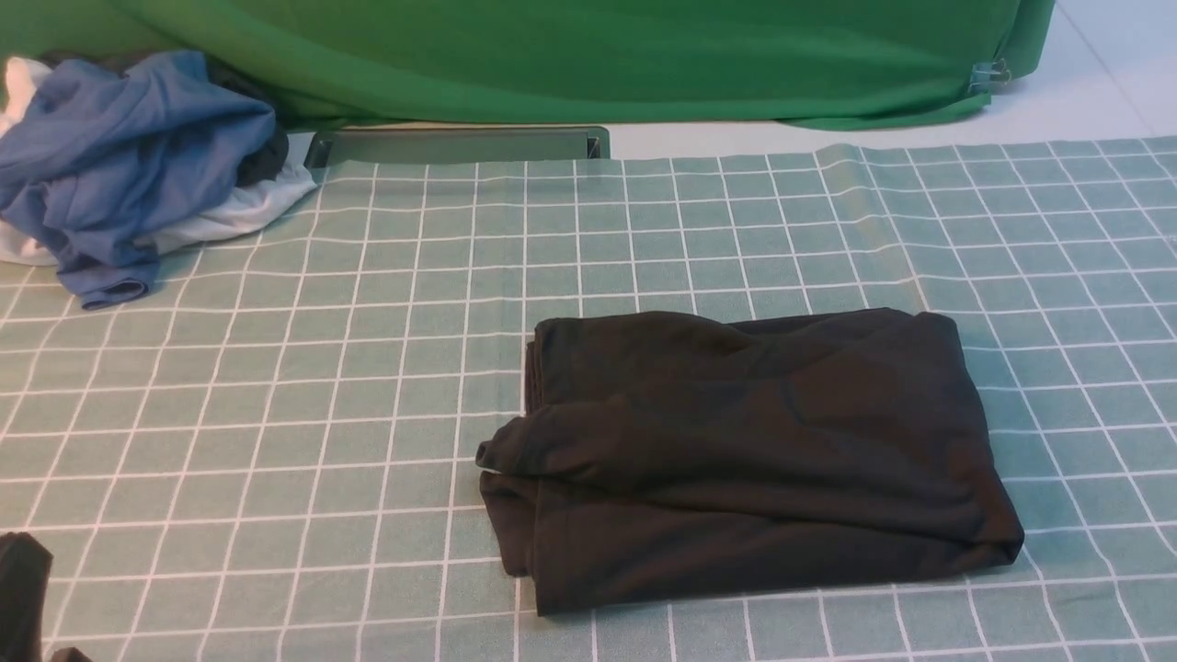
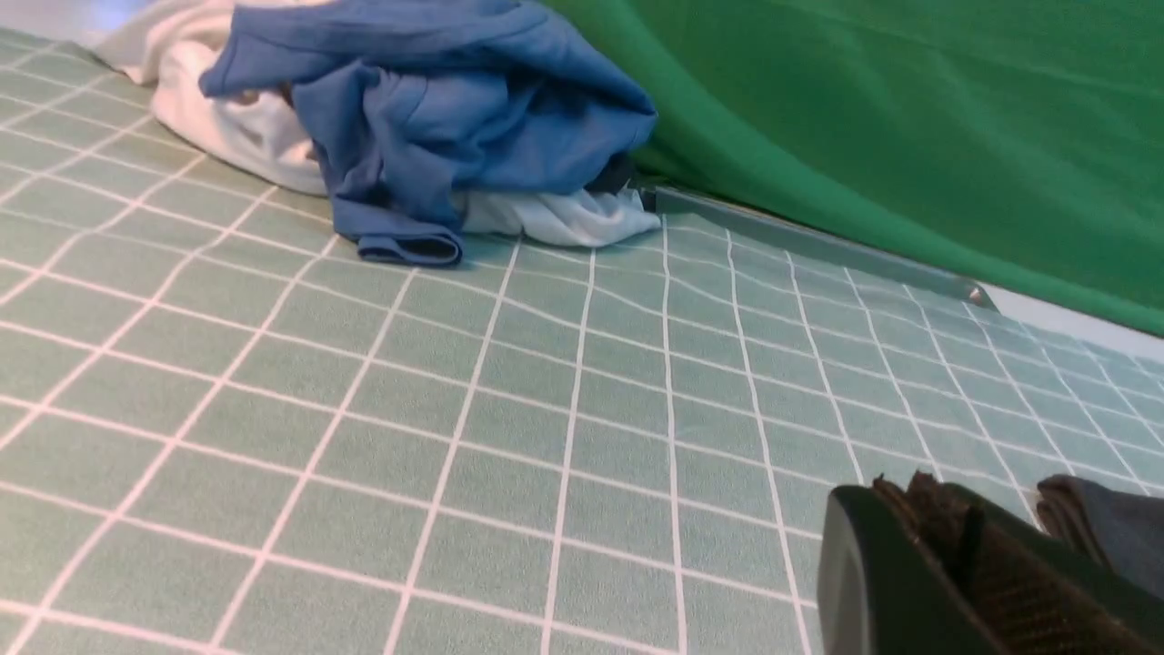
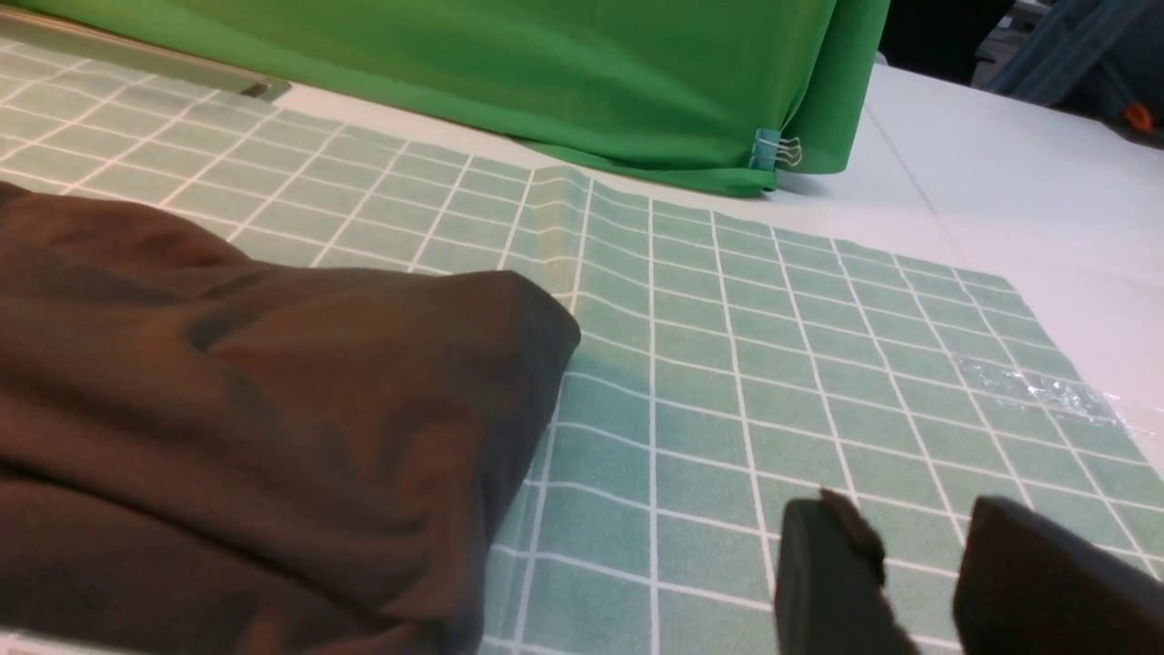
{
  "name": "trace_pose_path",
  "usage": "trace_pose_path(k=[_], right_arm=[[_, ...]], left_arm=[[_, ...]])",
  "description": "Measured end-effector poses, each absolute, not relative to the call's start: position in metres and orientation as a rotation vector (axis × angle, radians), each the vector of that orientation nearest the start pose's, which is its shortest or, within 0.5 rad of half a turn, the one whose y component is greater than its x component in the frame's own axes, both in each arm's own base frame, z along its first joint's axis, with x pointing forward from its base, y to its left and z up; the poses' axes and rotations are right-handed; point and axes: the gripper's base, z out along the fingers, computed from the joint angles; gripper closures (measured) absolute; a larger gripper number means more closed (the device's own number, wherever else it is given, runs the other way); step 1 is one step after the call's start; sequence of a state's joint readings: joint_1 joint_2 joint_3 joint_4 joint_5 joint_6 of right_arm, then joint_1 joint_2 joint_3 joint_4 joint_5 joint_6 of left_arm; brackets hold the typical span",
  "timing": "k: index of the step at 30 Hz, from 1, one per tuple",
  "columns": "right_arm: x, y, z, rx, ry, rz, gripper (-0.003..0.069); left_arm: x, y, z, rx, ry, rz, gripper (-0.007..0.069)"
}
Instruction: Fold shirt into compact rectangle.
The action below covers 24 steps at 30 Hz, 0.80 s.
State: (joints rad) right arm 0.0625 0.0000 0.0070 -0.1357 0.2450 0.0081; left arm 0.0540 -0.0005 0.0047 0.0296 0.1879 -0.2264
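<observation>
The black shirt (image 1: pixel 754 450) lies folded into a rough rectangle on the green checked tablecloth (image 1: pixel 276 386), right of the middle; its print does not show. The left edge is bunched into a rolled lip. My left gripper (image 1: pixel 23 588) sits low at the near left, well apart from the shirt. In the left wrist view the left gripper (image 2: pixel 928 491) is shut and empty, with a shirt corner (image 2: pixel 1100 528) just beyond it. In the right wrist view the right gripper (image 3: pixel 909 514) stands open over bare tablecloth, beside the shirt (image 3: pixel 273 409) and not touching it.
A heap of blue and white garments (image 1: pixel 129 156) lies at the far left. The big green cloth (image 1: pixel 588 55) hangs along the back, with a grey metal strip (image 1: pixel 455 145) at its foot. The bare white tabletop (image 3: pixel 1000 200) shows past the tablecloth's right edge.
</observation>
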Motion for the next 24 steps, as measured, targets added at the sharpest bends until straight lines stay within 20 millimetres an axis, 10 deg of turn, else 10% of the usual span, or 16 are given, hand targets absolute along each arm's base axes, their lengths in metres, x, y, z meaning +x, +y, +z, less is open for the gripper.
trace_pose_path(k=[24], right_arm=[[0.0556, 0.0005, 0.1888, -0.137, 1.729, -0.073, 0.0420]], left_arm=[[0.0554, 0.0011, 0.1891, -0.166, 1.729, -0.121, 0.0607]])
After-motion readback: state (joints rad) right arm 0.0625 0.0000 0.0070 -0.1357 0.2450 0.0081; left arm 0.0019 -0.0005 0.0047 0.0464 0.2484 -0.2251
